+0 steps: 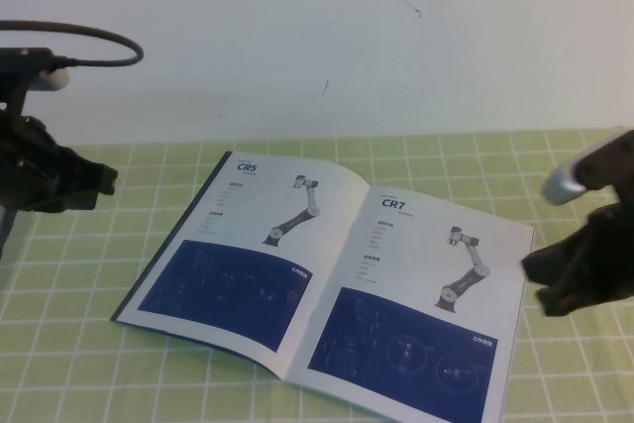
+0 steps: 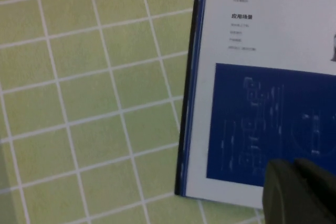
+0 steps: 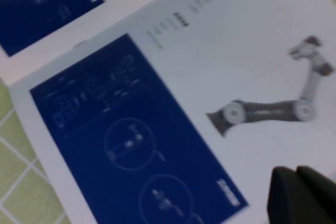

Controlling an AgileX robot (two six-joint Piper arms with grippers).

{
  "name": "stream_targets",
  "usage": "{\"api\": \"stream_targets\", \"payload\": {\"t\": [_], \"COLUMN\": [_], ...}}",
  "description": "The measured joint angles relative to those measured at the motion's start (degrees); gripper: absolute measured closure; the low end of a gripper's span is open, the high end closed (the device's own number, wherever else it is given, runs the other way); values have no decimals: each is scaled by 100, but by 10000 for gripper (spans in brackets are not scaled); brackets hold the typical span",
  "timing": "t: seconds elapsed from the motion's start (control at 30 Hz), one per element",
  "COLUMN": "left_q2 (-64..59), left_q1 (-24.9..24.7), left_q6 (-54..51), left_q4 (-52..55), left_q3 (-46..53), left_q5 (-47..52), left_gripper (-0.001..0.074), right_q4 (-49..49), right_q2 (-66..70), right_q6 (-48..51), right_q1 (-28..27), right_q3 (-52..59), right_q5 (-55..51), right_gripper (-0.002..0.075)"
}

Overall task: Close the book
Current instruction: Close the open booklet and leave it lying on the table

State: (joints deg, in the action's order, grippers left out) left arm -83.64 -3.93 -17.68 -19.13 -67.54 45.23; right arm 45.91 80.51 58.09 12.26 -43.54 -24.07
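Left end effector [image 1: 103, 181], book [image 1: 327, 245], right end effector [image 1: 536, 280]

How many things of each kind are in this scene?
Open book: 1
Grippers: 2, left gripper left of the book, right gripper at its right edge
Green grid mat: 1
Total: 4

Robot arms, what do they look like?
Both are black and chunky. The left end effector, left of the book, has a black cable looping above it. The right end effector, by the book's right edge, carries a silver-grey cylinder.
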Motion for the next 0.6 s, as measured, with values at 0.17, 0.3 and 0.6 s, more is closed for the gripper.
{"api": "stream_targets", "payload": {"t": [0.17,0.3,0.6], "left_q2": [-799,-1252,-2316], "left_q1": [-59,-59,-59], "left_q6": [92,119,183], "left_q4": [444,611,653], "left_q3": [-323,-323,-381], "left_q5": [-412,-757,-1284], "left_gripper": [738,738,738], "right_q4": [207,252,252], "right_q2": [1092,1873,2870], "right_q6": [12,12,12], "right_q1": [1136,1639,1756], "right_q3": [-393,-754,-1025], "right_q5": [548,652,714], "right_gripper": [729,729,729]}}
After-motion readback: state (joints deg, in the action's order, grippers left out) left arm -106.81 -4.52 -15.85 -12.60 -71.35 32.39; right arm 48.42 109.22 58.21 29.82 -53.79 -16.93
